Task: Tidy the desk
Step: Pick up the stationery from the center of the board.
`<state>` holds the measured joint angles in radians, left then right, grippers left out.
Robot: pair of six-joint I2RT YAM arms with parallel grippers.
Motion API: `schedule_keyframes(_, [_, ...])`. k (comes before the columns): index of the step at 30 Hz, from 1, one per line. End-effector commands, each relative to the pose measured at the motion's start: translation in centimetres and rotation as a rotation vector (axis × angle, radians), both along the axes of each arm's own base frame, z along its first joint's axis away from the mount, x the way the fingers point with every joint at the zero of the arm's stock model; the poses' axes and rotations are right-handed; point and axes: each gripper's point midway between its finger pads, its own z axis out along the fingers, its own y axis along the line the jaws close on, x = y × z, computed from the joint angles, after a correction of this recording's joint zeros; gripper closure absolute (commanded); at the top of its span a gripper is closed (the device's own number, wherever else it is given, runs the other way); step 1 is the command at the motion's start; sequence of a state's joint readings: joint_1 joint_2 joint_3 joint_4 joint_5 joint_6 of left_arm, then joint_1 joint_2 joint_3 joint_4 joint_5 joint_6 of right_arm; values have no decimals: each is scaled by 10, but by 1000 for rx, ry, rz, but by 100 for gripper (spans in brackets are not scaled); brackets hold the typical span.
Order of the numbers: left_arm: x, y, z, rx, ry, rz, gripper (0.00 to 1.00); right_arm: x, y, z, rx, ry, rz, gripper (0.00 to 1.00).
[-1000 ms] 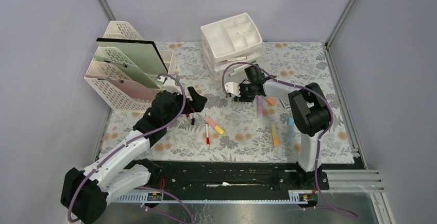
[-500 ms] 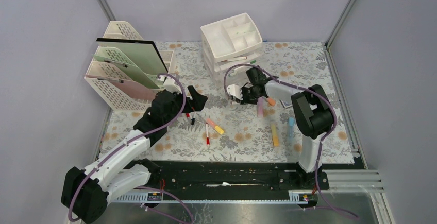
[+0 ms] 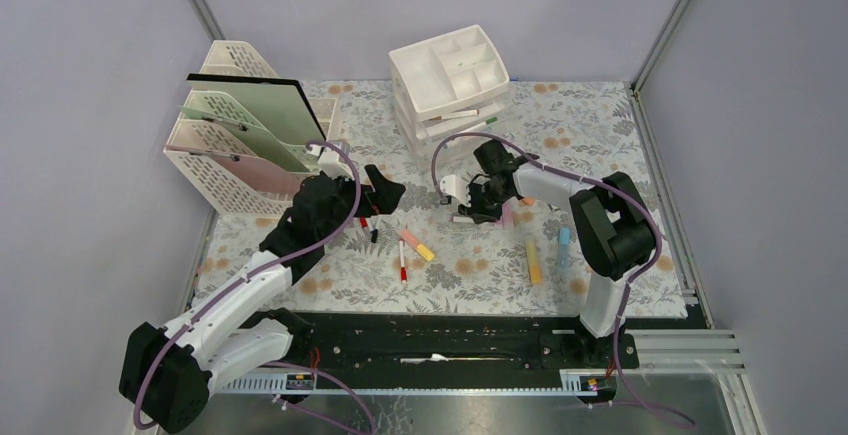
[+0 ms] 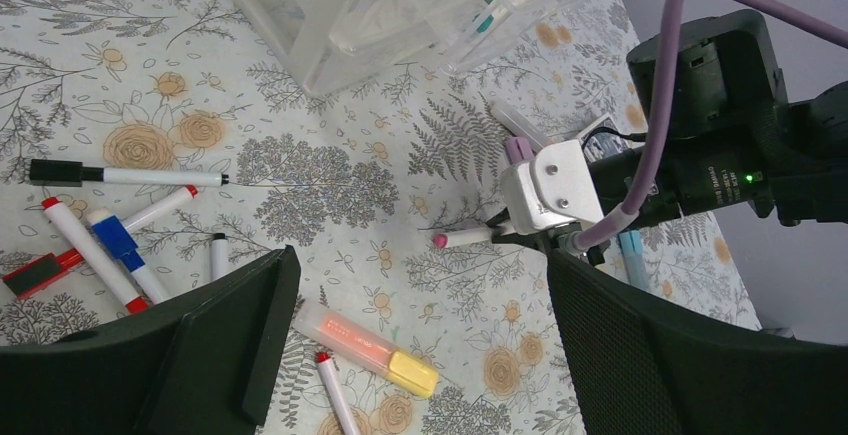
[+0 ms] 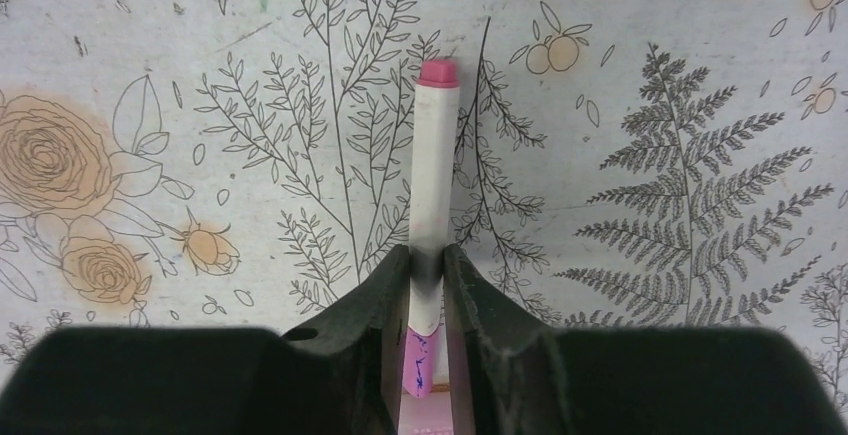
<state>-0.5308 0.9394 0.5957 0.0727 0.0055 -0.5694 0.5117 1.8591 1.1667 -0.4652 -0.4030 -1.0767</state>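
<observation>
Right pincer (image 5: 427,255) clamps a slim white pink-capped marker (image 5: 436,155) over the fern-printed table (image 5: 650,85) cloth. Left pincer (image 4: 420,265) gapes wide.

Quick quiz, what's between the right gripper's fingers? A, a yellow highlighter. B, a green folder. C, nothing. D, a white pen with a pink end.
D: the right wrist view shows the right gripper pinched on the white pen, its pink end pointing away.

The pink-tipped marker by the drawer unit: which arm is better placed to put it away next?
Right. The right gripper is shut on the pink-tipped marker, and the drawer unit stands just beyond it. The left gripper is open and empty, over other pens further left.
</observation>
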Motion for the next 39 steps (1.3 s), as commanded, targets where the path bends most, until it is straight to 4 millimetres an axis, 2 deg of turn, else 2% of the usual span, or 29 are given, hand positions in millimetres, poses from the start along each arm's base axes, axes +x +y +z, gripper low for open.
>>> schedule_keyframes(1, [5, -8, 21, -36, -64, -32, 1, -21, -9, -6, -60, 84, -58, 73])
schedule_keyframes(7, [4, -8, 22, -39, -65, -40, 1, -17, -10, -11, -86, 68, -88, 65])
schedule_keyframes(10, [3, -6, 24, -43, -70, -38, 1, -16, -9, -13, -100, 53, -93, 64])
schedule_keyframes(13, [2, -6, 25, -47, -71, -39, 1, -15, -9, -16, -112, 40, -109, 70])
schedule_keyframes(16, [1, -7, 25, -50, -70, -44, 1, -13, -8, -15, -106, 34, -136, 84])
schedule_keyframes(18, [1, -7, 27, -53, -72, -45, 1, -13, -7, -11, -99, 34, -153, 88])
schedule_keyframes(23, [2, -10, 29, -56, -72, -55, 1, -19, -2, 6, -47, 41, -166, 94])
schedule_keyframes(24, [2, -10, 29, -57, -72, -58, 1, -19, -2, 9, -42, 40, -167, 100])
schedule_keyframes(32, [6, -17, 36, -70, -78, -78, 1, -21, 2, 41, 33, -5, -165, 100])
schedule_keyframes(39, [3, -23, 45, -103, -93, -112, 1, -24, 0, 81, 97, -23, -95, 100])
